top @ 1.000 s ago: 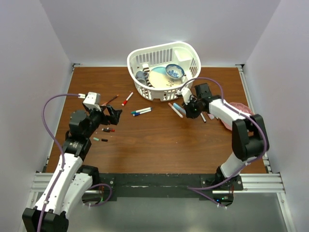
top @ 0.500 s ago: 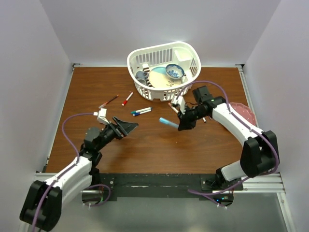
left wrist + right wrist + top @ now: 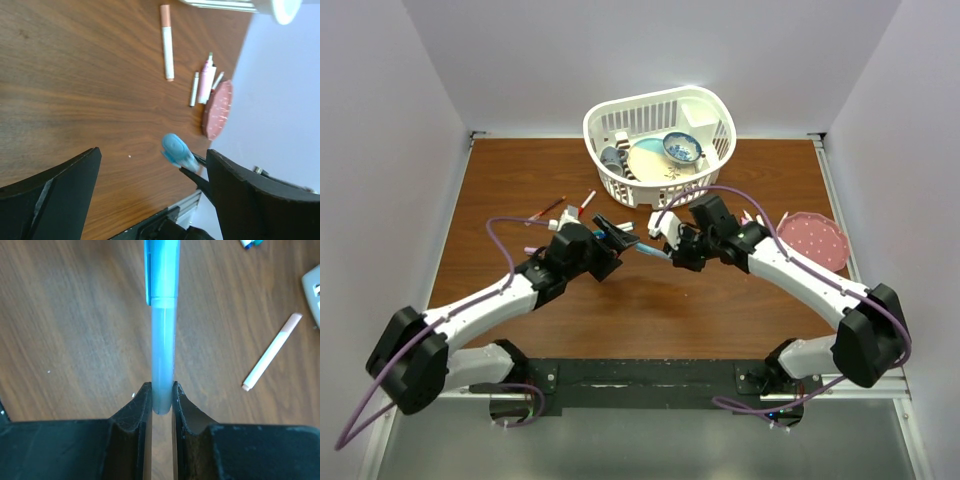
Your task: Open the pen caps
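**Presentation pose above the middle of the worktop (image 3: 720, 310).** Your right gripper (image 3: 161, 388) is clamped narrow on the bare tail of the blue pen (image 3: 162, 340). The whole blue cap (image 3: 161, 270) therefore projects past the fingertips, and no part of the grip overlaps it, which leaves the cap free to be taken.

The pen is held off the wood and roughly level, with its cap end aimed leftward at the other arm. Your left gripper (image 3: 623, 236) faces it with jaws spread wide. In the left wrist view the cap lies between the two fingers, nearer the one on the right of that view, and touches neither.

The wide spread gives clearance for the approach. Judged from this pose, a pull needs the left jaws to shut on the cap alone and draw along the pen's axis while the right grip resists.

Judged stage: one pen is presented with its cap on, and separation has not begun.

Other pens lie on the worktop. A red-capped marker (image 3: 587, 199) lies left of the basket, and a white marker with a pinkish end (image 3: 272, 352) lies to the right of the held pen. The white basket (image 3: 620, 110) stands at the far edge and the pink plate (image 3: 817, 238) near the right edge, both apart from the exchange.
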`<move>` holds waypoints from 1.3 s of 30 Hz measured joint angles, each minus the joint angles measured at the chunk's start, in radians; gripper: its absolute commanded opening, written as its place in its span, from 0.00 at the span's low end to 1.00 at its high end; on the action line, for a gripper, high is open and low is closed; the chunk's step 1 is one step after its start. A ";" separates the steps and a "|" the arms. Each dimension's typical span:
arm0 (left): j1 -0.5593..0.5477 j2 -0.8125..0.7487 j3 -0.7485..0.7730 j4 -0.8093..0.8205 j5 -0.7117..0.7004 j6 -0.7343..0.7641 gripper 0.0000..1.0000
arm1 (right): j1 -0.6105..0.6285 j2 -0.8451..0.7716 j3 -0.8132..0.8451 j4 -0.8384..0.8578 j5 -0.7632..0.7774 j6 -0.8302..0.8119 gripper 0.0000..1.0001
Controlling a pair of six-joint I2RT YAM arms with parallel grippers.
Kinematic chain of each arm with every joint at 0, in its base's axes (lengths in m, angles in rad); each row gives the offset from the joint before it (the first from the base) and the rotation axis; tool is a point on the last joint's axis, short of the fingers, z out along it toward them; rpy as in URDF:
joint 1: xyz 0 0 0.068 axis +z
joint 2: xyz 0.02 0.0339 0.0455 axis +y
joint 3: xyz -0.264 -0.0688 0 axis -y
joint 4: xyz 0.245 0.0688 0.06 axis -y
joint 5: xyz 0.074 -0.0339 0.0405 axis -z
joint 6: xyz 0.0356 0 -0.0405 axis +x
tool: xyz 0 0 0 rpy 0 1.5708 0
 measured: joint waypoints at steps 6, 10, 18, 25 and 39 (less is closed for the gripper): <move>-0.050 0.112 0.087 -0.081 -0.061 -0.041 0.63 | 0.058 -0.003 -0.035 0.063 0.072 0.000 0.00; -0.076 0.155 0.109 -0.102 -0.091 -0.070 0.49 | 0.080 -0.003 -0.058 0.084 0.113 -0.001 0.00; -0.094 0.201 0.139 -0.098 -0.109 -0.104 0.38 | 0.113 0.000 -0.065 0.092 0.160 0.000 0.00; -0.097 0.214 0.139 -0.089 -0.116 -0.124 0.18 | 0.133 0.002 -0.074 0.092 0.186 0.007 0.00; -0.098 0.205 0.060 0.062 -0.147 -0.090 0.00 | 0.141 0.015 -0.075 0.092 0.154 0.021 0.12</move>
